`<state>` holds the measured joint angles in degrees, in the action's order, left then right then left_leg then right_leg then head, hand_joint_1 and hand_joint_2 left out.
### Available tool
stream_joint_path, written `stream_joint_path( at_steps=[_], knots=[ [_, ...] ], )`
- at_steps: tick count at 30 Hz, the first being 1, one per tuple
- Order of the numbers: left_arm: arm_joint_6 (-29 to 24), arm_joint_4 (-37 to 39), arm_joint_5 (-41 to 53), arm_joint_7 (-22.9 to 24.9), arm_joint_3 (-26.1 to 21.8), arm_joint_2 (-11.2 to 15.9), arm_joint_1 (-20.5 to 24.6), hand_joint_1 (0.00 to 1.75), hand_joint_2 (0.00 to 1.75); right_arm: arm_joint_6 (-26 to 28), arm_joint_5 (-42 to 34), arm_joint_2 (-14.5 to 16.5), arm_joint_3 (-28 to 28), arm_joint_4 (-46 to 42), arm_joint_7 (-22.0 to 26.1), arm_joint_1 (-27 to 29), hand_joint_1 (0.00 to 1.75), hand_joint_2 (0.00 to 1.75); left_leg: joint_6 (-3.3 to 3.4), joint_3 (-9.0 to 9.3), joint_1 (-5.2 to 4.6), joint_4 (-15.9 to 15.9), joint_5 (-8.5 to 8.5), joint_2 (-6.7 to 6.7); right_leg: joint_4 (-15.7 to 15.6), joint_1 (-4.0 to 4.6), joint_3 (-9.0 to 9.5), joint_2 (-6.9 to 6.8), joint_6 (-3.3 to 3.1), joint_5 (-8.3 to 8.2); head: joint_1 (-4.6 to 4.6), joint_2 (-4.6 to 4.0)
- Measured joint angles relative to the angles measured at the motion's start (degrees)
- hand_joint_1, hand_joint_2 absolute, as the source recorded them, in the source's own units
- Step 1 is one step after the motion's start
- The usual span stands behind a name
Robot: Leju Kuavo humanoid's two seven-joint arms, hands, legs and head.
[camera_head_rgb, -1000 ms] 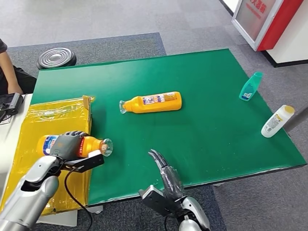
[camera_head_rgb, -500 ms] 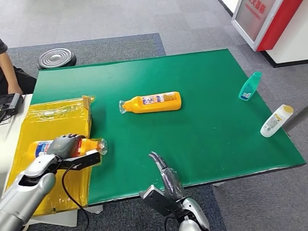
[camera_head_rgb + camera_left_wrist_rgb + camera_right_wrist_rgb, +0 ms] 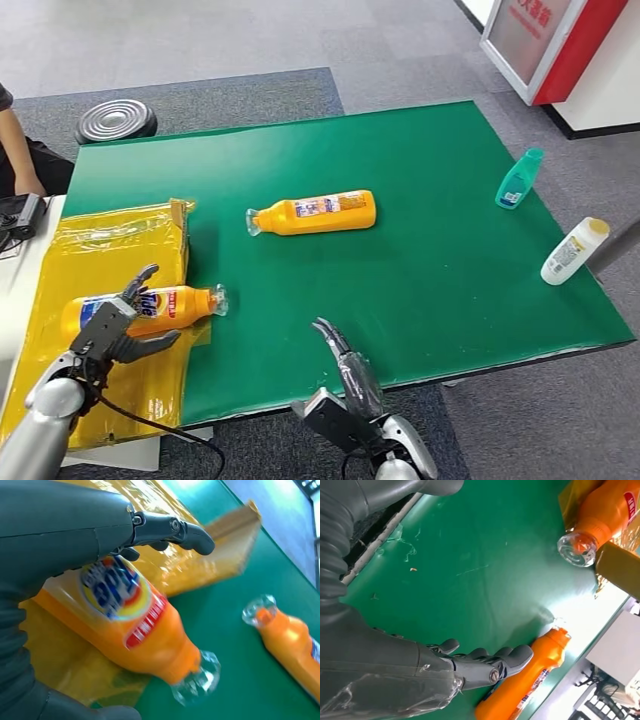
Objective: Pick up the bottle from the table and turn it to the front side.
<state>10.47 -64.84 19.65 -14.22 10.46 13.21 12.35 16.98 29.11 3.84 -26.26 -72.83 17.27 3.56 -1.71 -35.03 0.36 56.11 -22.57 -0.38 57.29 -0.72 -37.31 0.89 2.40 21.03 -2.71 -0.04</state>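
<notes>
orange bottle (image 3: 147, 307), green table (image 3: 423, 260), yellow sheet (image 3: 113, 245)

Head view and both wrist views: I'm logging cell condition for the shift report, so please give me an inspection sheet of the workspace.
Surface: green table, yellow sheet at its left end.
Job's things: near orange bottle lies on the yellow sheet, label up; second orange bottle lies mid-table.
Clutter: teal bottle, white bottle, both standing at the right edge.
Hands: left hand open beside the near bottle; right hand open, empty.
Cables: black cable under the left arm.
Surroundings: grey carpet, seated person, red-white cabinet.
</notes>
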Motion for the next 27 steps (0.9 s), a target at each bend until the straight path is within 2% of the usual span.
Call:
stream_joint_path(
  at_steps=[3, 7, 10, 14, 18, 21, 27],
  knots=[
    [5.21, -1.28, -11.07, -3.11, -4.26, -0.75, -3.18, 0.0, 1.75, -0.13, -1.05, -0.2, -0.19, 0.17, 0.92, -0.16, 0.0, 1.75, -0.03, 0.02, 0.02, -0.01, -0.02, 0.0, 0.0, 0.02, 0.04, 0.01, -0.03, 0.03, 0.0, -0.01],
    [16.21, -2.97, -29.04, -9.71, -12.38, -4.25, -9.42, 0.0, 1.75, -0.3, -3.49, -0.77, -0.27, 0.05, 2.31, 0.28, 0.0, 1.75, -0.04, 0.02, 0.02, -0.01, -0.05, 0.04, 0.0, 0.02, -0.02, 0.04, -0.04, 0.07, -0.01, -0.01],
    [21.53, -3.59, -33.23, -14.29, -17.28, -7.36, -12.75, 0.0, 1.75, -0.65, -5.33, -1.39, -0.23, -1.3, 2.96, 1.14, 0.0, 1.75, 0.03, -0.01, 0.01, -0.01, -0.09, 0.03, -0.01, 0.01, 0.01, 0.0, 0.0, 0.13, -0.01, -0.01],
    [21.36, -3.98, -29.68, -19.33, -20.95, -11.07, -15.31, 0.0, 1.75, -1.02, -6.36, -2.37, 0.1, -4.37, 3.1, 2.75, 0.0, 1.75, 0.08, -0.02, 0.01, -0.01, -0.15, 0.02, -0.01, 0.01, 0.01, -0.01, -0.01, 0.15, 0.0, 0.0],
    [16.99, -5.39, -22.39, -23.38, -22.28, -13.43, -16.65, 0.0, 1.75, -1.16, -6.83, -3.09, 0.97, -7.56, 3.14, 4.62, 0.0, 1.75, 0.07, -0.02, 0.01, -0.01, -0.16, 0.01, -0.01, 0.01, 0.01, -0.01, -0.02, 0.15, -0.01, 0.0],
    [14.87, -7.04, -18.32, -23.88, -22.31, -14.76, -17.76, 0.0, 1.75, -1.08, -7.34, -3.52, 1.78, -9.72, 3.37, 6.15, 0.0, 1.75, 0.07, -0.01, 0.02, -0.01, -0.16, 0.0, -0.01, 0.02, 0.02, -0.01, -0.02, 0.15, -0.01, -0.01],
    [15.2, -12.29, -16.67, -23.92, -22.08, -16.84, -21.08, 0.0, 1.75, -0.29, -8.56, -3.93, 4.07, -13.79, 5.2, 9.31, 0.0, 1.75, 0.09, -0.01, 0.01, -0.01, -0.2, 0.0, -0.01, 0.01, 0.01, -0.01, -0.02, 0.16, -0.01, 0.0]
  ],
)
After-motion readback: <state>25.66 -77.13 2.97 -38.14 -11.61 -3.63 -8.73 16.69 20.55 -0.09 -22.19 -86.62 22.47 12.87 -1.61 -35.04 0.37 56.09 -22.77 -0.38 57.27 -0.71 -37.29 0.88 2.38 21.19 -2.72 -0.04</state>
